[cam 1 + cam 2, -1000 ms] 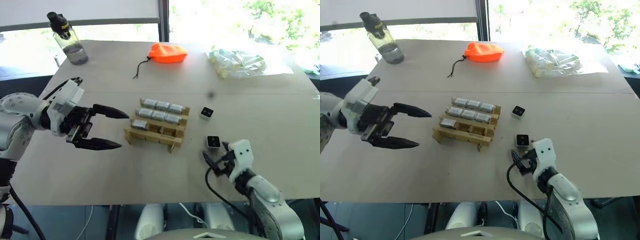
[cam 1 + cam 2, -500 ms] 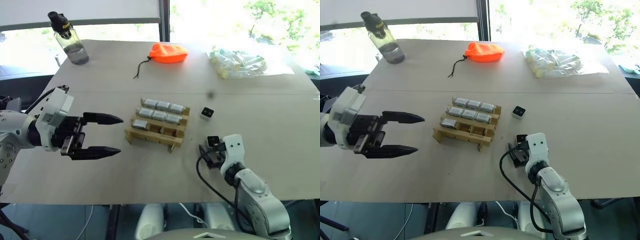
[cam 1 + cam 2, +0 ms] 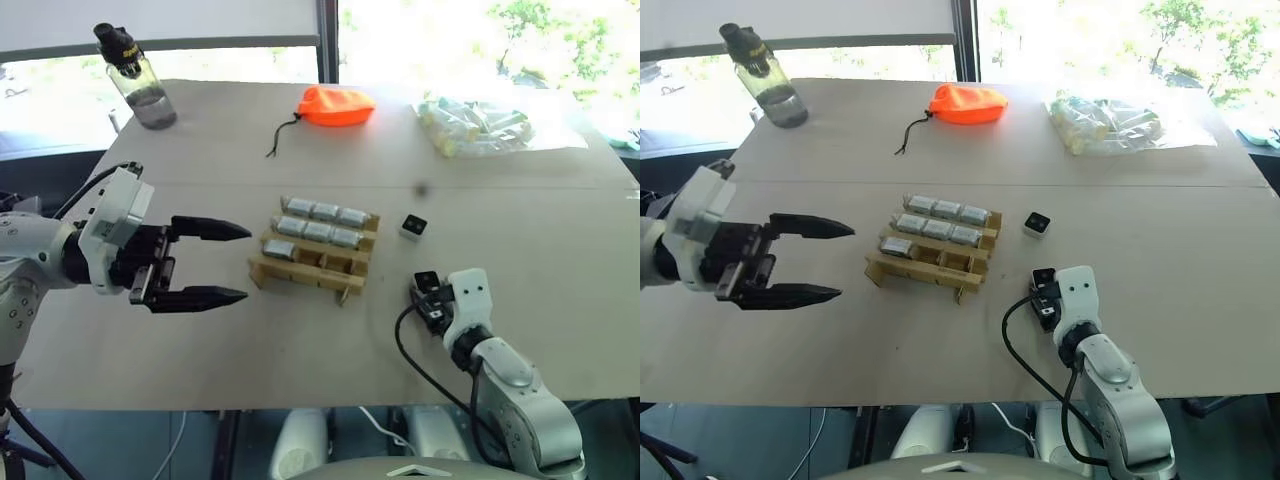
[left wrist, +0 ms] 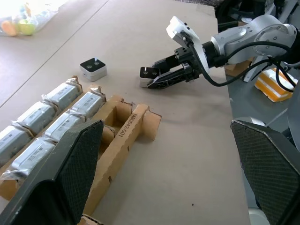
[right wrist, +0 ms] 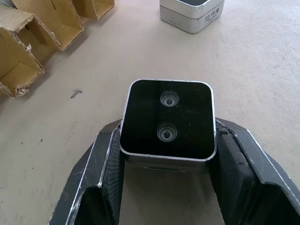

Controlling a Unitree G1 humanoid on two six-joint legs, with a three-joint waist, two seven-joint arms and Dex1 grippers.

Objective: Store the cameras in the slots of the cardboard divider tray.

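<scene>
Item: camera (image 5: 167, 119), black lens face up, on the surface, clamped between the fingers of my right gripper (image 3: 432, 297) for lifting. Destination: cardboard divider tray (image 3: 312, 262), nearby, rear rows filled, front slots free except the left one. Second camera (image 3: 413, 226) loose beside tray. My left gripper (image 3: 225, 263) wide, empty, waiting alongside.

The left gripper (image 3: 225, 263) is held above the table, pointing level toward the right arm, its two black fingers spread wide with nothing between them. The right gripper (image 5: 166, 154) reaches forward and low, its fingers clamped against both sides of a camera (image 5: 168, 119).
</scene>
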